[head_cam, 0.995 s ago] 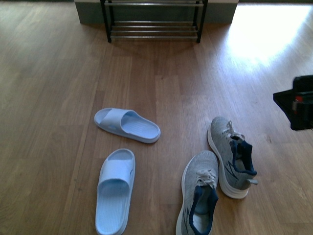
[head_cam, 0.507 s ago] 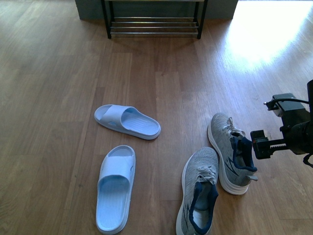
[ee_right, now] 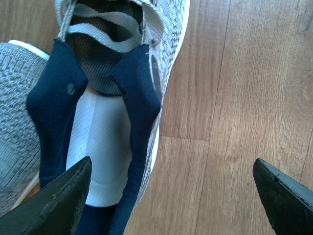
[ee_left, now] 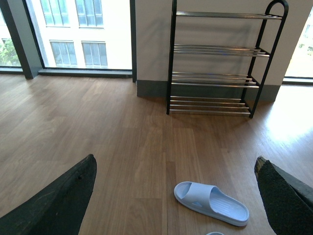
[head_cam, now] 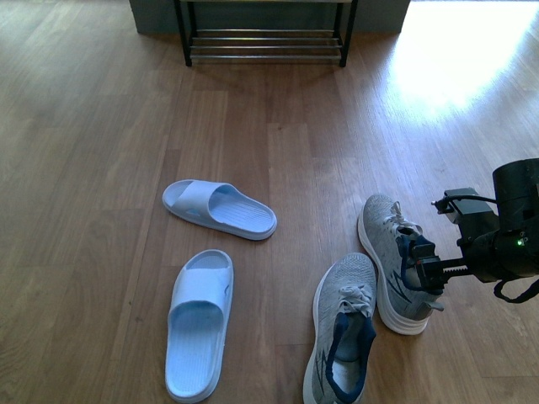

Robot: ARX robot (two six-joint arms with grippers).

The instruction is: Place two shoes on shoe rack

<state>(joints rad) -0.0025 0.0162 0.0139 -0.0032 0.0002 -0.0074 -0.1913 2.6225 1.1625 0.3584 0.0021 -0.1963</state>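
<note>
Right hand [head_cam: 424, 268] has slid left since half a second ago and is now above the heel opening of the rightmost grey knit white-soled sneaker [head_cam: 386, 244]. Its fingers are spread wide, gripping nothing. Left hand [ee_left: 174, 164] is spread too, empty. That sneaker and the other grey knit sneaker [head_cam: 337, 286] lie lower right on the wooden floor [head_cam: 101, 126]. Long axes run bottom-to-top, toes toward the black-framed silver-rod shoe rack [head_cam: 265, 38], top centre.

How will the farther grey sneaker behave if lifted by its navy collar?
The sneaker probably lifts easily: knit upper, foam-looking sole. Its navy collar looks soft, so it may fold under the right tool. Toe likely droops.
</note>
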